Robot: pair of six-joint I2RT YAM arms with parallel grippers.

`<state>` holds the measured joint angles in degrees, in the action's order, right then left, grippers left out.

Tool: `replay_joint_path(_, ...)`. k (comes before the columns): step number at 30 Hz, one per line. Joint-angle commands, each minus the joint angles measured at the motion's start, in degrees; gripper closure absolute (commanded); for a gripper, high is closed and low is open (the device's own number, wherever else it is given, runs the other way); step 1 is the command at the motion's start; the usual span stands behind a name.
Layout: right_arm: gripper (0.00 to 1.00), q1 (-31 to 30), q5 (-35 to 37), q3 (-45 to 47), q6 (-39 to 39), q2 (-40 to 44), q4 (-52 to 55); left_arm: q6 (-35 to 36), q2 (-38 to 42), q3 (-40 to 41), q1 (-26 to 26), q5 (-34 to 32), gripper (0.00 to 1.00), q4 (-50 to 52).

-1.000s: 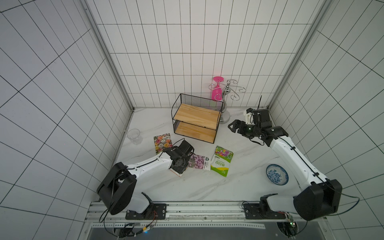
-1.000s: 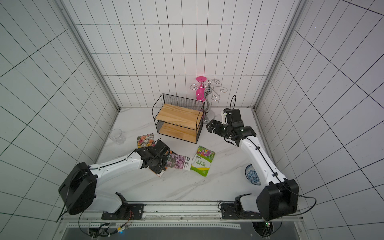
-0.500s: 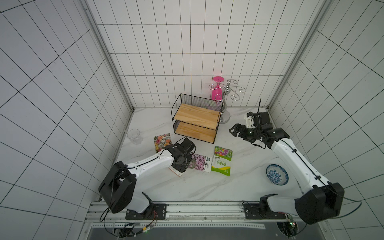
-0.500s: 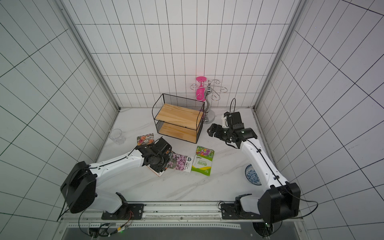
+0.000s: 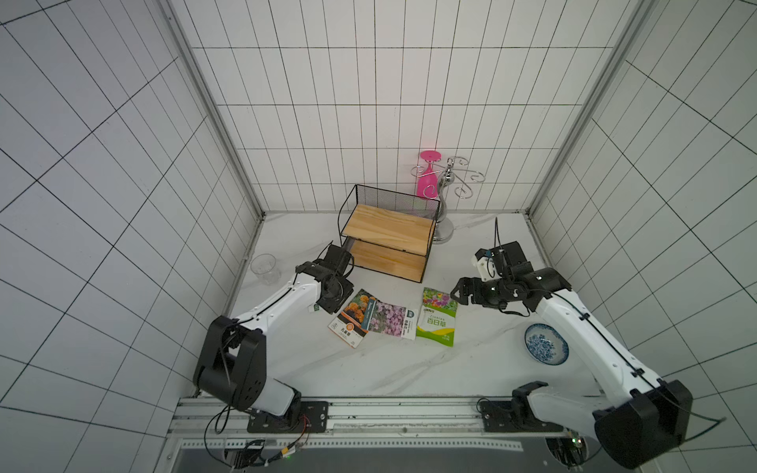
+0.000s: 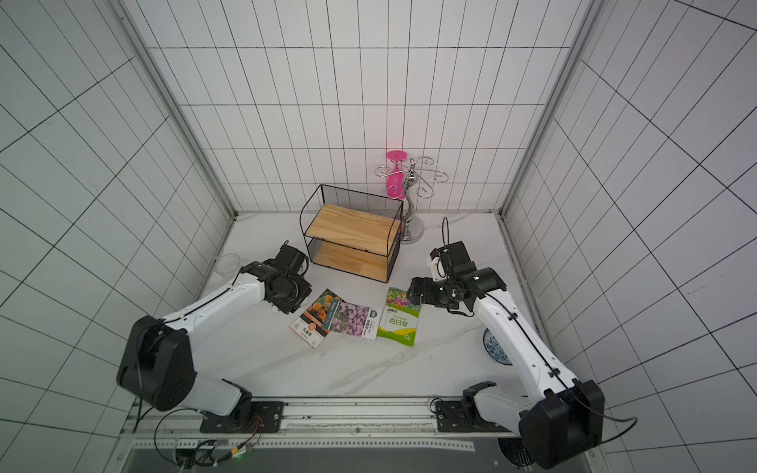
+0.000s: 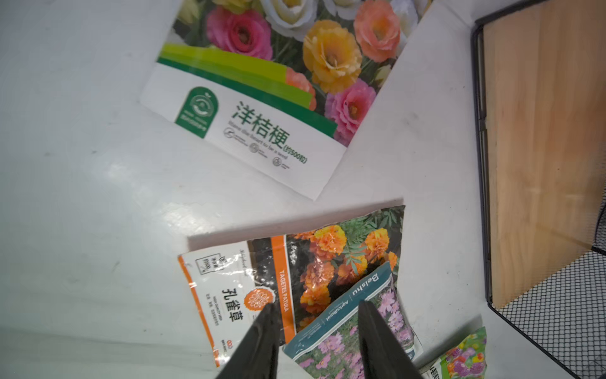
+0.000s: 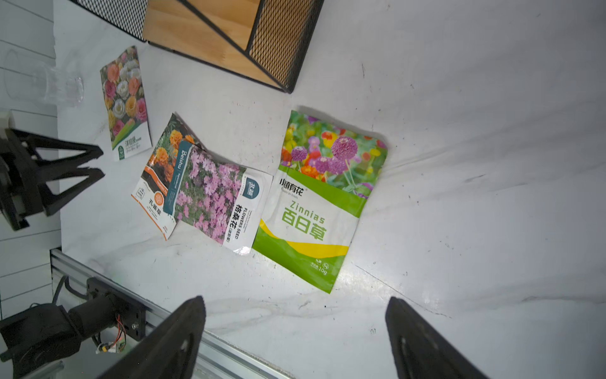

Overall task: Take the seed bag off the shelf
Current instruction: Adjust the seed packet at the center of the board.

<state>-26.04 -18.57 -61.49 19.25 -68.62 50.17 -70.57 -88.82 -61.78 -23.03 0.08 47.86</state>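
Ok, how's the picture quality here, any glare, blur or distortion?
In both top views the tile lines splay outward and the pink glass glows with a red halo; in the left wrist view glare streaks the marigold packet and the left hand looks soft; in the right wrist view the print on the zinnia packet is sharp, the right hand blurred.

Tiled enclosure seen from above. The back wall [image 5: 368, 102], left wall [image 5: 82, 164] and right wall [image 5: 676, 164] are faced with white rectangular tiles and dark grout lines. Grey metal corner posts [image 5: 213, 110] rise where the walls meet. The tabletop [image 5: 389, 368] is white and marble-patterned, with faint grey veins. An aluminium rail [image 5: 409, 405] borders its near edge. Lighting is even; shadows are soft.
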Motion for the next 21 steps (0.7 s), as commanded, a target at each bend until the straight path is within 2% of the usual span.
replay_joint_path(1,0.09,-2.89,0.72,-0.09,-2.54,-1.74,2.97,7.5,-5.12,-2.98,-0.62,2.46,0.57,-4.36)
replay_joint_path(4,0.09,-4.99,0.67,1.17,-3.63,-3.63,1.69,8.12,-8.31,-3.48,-1.34,2.19,0.57,-6.01)
replay_joint_path(9,0.09,-5.48,0.66,2.49,-3.04,-4.16,-0.28,4.6,-9.42,-0.59,-1.72,2.39,0.57,-9.96)
replay_joint_path(15,0.09,-5.68,0.43,2.43,-3.26,-4.24,-0.93,4.03,-10.97,0.14,-5.29,0.63,0.57,-13.77)
replay_joint_path(21,0.09,-5.64,1.12,1.93,-4.13,-4.03,-0.23,-0.44,-12.72,3.89,-6.49,-0.2,0.57,-17.35)
